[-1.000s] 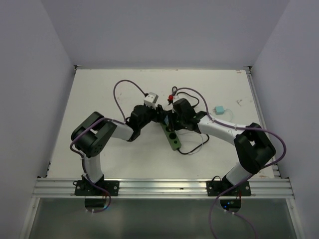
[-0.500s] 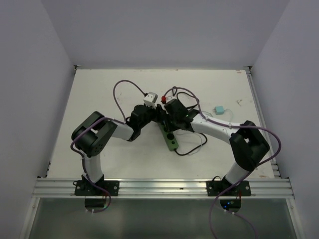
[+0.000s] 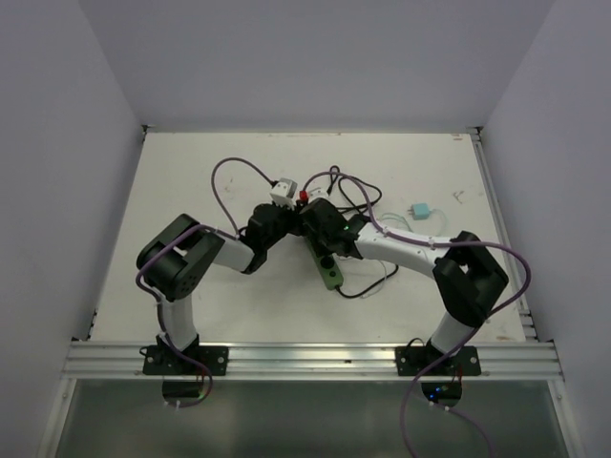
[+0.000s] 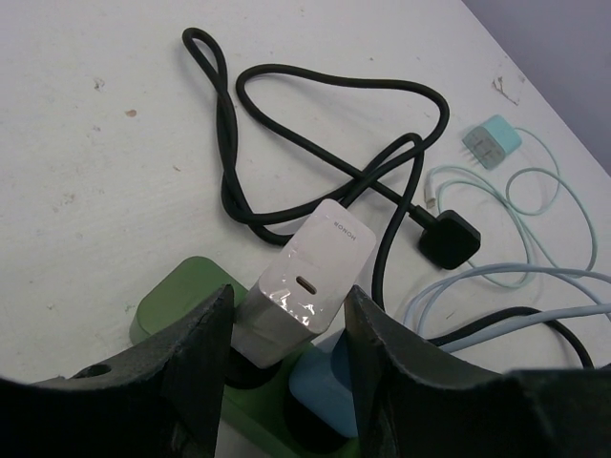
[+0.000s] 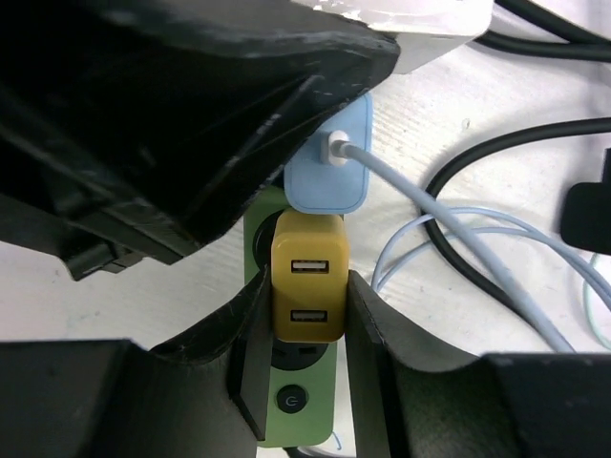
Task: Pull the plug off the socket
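Right pincer [image 5: 308,324] clamps the yellow plug [image 5: 308,286] on the narrow green socket [image 5: 315,417]; left pincer [image 4: 286,329] grips a white charger [image 4: 315,267].

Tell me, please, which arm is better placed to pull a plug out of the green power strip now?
Right, probably. Its jaws are shut on the yellow plug, which sits in the green power strip. The left jaws grip the white charger.
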`<state>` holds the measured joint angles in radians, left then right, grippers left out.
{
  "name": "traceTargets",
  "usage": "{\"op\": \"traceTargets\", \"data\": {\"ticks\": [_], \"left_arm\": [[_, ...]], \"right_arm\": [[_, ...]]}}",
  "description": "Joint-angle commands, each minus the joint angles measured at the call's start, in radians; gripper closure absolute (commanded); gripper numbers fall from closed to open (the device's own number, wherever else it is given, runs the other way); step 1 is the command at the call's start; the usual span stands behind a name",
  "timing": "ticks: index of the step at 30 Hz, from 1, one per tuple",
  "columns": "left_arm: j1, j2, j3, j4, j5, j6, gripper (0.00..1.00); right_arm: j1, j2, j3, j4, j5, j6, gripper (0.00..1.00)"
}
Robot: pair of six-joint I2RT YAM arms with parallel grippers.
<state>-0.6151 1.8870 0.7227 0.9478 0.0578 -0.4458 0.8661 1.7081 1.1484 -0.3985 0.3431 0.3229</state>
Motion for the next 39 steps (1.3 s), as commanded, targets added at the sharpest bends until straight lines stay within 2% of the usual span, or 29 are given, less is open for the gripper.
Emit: {"op": "traceTargets", "data": {"ticks": [1, 6, 10, 12, 16, 19, 26, 29, 37, 39], "left_arm": [[0.003, 0.029, -0.075, -0.213, -0.033, -0.024, 0.53], [0.006, 0.009, -0.149, -0.173, -0.013, -0.076, 0.53], [0.006, 0.015, -0.155, -0.172, -0.007, -0.085, 0.53], [0.006, 0.015, -0.158, -0.170, -0.004, -0.083, 0.53], [0.006, 0.015, -0.158, -0.169, -0.009, -0.079, 0.53], [0.006, 0.015, -0.157, -0.169, -0.009, -0.076, 0.53], [0.005, 0.023, -0.157, -0.170, -0.007, -0.077, 0.53], [0.005, 0.023, -0.157, -0.173, -0.007, -0.077, 0.54], [0.005, 0.026, -0.155, -0.179, -0.010, -0.082, 0.56], [0.005, 0.027, -0.155, -0.179, -0.010, -0.082, 0.57]], "right_arm": [[-0.033, -0.105, -0.044, 0.023, -0.145, 0.053, 1.00], [-0.122, -0.156, -0.099, 0.102, -0.340, 0.097, 1.00], [-0.133, -0.165, -0.084, 0.104, -0.383, 0.116, 1.00], [-0.119, -0.163, -0.047, 0.075, -0.346, 0.098, 1.00], [-0.023, -0.113, 0.042, -0.035, -0.129, 0.029, 1.00], [0.030, -0.055, 0.080, -0.095, -0.020, 0.013, 1.00], [0.057, -0.038, 0.063, -0.105, 0.031, 0.010, 1.00], [0.051, -0.060, 0.037, -0.080, 0.001, 0.027, 1.00], [-0.130, -0.169, -0.111, 0.087, -0.369, 0.153, 1.00], [-0.147, -0.173, -0.122, 0.105, -0.400, 0.159, 1.00]]}}
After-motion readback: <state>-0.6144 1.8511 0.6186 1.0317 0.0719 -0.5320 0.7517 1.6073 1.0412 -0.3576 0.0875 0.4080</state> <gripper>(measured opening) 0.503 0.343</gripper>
